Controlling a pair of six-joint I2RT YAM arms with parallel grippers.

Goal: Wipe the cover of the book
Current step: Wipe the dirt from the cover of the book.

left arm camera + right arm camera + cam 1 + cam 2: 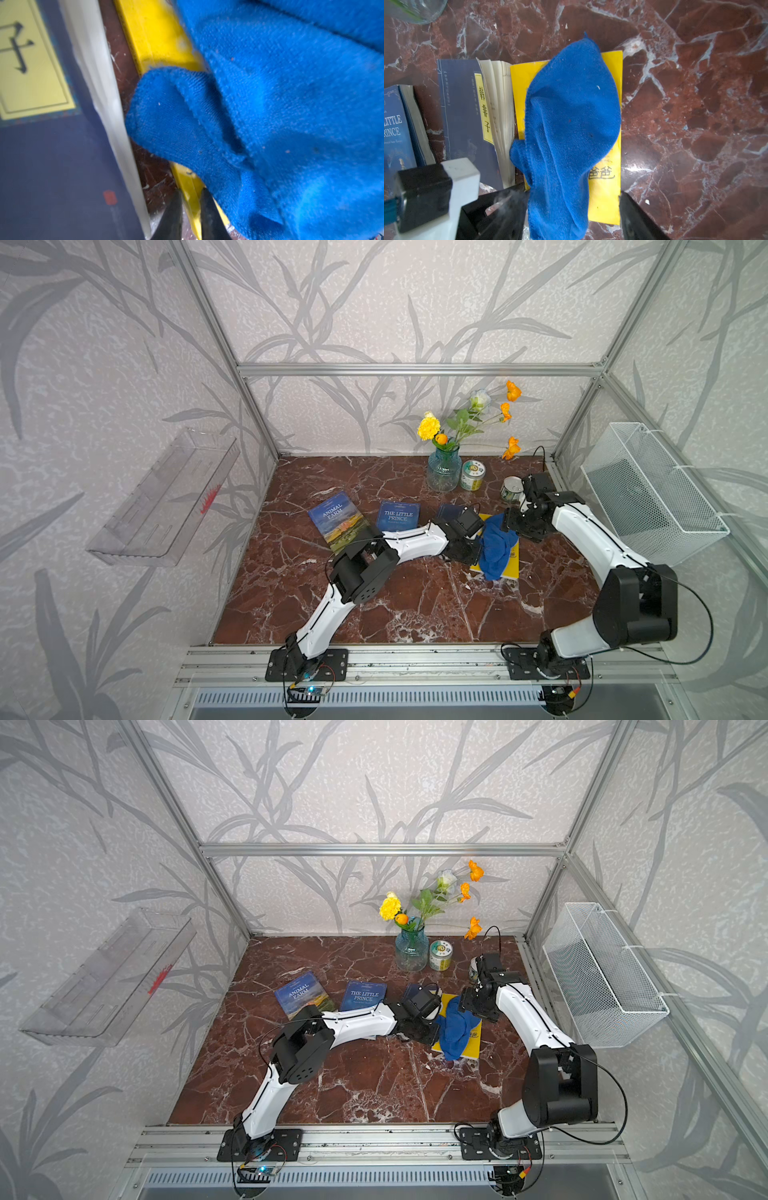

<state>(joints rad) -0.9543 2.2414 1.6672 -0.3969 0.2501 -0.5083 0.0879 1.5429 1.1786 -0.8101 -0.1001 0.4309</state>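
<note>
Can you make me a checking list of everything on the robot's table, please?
Surface: marble table, no spills seen.
Job's things: blue cloth draped over the yellow book, hiding most of its cover.
Clutter: Animal Farm book, Little Prince book, dark blue book beside the yellow one, vase of flowers, patterned tin, silver tin.
Grippers: left gripper closed on the yellow book's edge; right gripper open, jaws either side of the cloth.
Cables: black cable loops off each arm.
Surroundings: wire basket on one wall, clear shelf opposite.
</note>
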